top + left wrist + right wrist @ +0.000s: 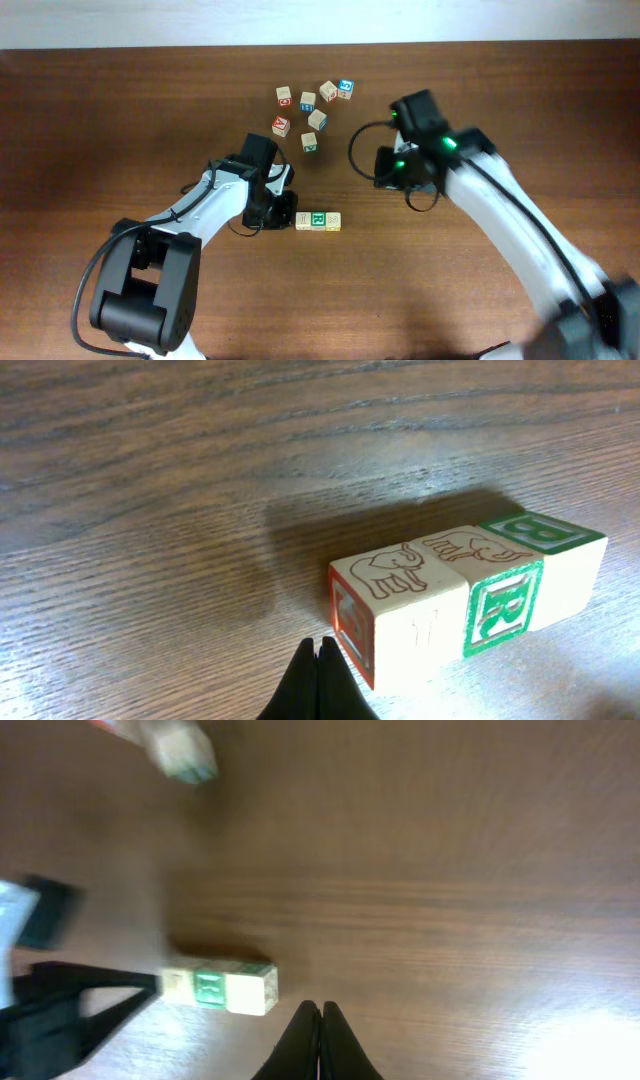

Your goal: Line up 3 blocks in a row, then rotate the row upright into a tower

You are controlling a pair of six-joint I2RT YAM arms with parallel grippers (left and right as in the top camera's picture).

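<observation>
White arm links (215, 205), black joints (140, 290)

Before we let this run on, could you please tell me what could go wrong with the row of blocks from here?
1. The row of three blocks sits face to face with no gap, so turning one may drag its neighbours.
2. The left jaws are shut, tips by the end block; a push there would likely slide the whole row rather than rotate it.

Your right wrist view was blurred, glare whitening the table (585, 1040); your left wrist view was sharp.
</observation>
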